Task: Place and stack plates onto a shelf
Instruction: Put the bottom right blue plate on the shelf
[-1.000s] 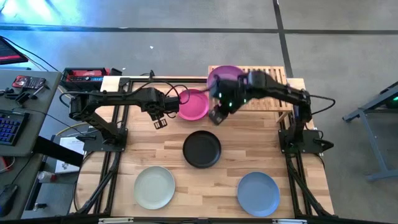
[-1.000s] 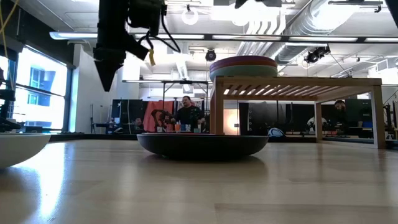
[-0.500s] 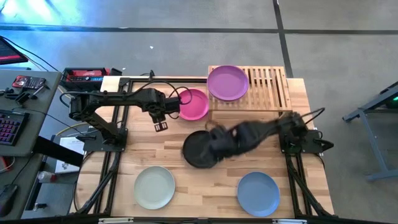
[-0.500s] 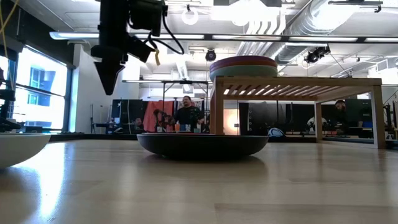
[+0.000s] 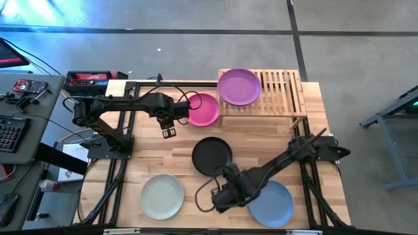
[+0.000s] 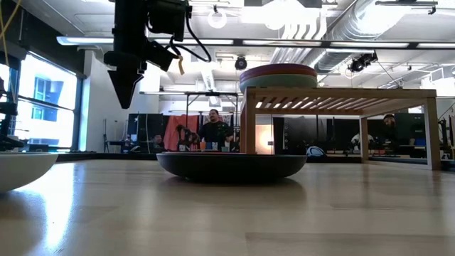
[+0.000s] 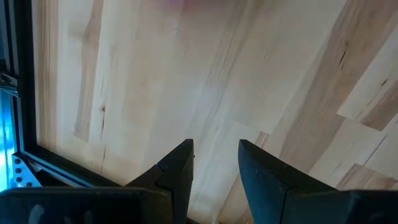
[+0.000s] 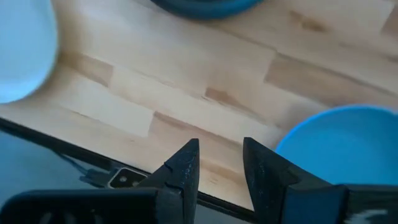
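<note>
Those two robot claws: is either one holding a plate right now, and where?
Neither: the left gripper and right gripper both show open, empty fingers over bare table.

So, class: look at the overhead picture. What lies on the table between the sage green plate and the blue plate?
In the high view, the right end effector hangs between the sage green plate and the blue plate; beneath it only bare tabletop shows.

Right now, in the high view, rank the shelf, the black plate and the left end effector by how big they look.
1. The shelf, clearly the largest; a purple plate covers part of it.
2. The black plate, about half the shelf's width.
3. The left end effector, much the smallest, empty above the bare table, beside the magenta plate.
</note>
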{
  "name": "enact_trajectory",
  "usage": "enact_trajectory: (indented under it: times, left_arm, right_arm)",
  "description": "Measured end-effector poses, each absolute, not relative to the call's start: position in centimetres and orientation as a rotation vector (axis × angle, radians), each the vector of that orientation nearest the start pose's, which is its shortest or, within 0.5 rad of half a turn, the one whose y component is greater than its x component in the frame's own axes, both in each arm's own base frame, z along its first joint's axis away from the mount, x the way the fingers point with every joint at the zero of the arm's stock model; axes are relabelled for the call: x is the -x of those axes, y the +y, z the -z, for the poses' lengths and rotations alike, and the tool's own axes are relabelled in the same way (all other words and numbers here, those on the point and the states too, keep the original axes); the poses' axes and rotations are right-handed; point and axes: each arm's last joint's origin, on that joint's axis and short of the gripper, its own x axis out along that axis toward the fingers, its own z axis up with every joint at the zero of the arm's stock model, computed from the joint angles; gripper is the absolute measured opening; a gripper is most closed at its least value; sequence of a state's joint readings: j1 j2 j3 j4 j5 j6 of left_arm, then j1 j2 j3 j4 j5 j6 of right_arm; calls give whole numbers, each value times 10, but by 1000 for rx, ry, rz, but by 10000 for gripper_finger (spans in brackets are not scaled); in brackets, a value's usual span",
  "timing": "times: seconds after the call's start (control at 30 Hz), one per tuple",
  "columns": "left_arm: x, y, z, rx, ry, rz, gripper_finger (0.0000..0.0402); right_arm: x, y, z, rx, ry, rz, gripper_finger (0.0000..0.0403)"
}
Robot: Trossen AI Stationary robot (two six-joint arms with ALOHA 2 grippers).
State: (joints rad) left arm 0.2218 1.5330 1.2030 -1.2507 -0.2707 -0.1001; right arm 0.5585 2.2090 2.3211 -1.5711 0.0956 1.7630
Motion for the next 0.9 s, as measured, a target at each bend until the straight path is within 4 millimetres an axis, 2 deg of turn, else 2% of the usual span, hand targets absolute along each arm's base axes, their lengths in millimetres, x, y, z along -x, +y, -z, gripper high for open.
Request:
enact_trajectory:
  times: [0.33,0.57,0.9]
  left_arm:
    - [-252,65,-249,38,1572,-465,117]
    - [-253,65,-249,39,1561,-466,117]
    - [-257,66,-249,41,1525,-469,117]
  right_arm:
    - [-362,258,-262,-966,1314,975,101]
    - [-361,274,-235,-932,1401,1006,101]
    - [-353,295,-210,-929,1462,1078,101]
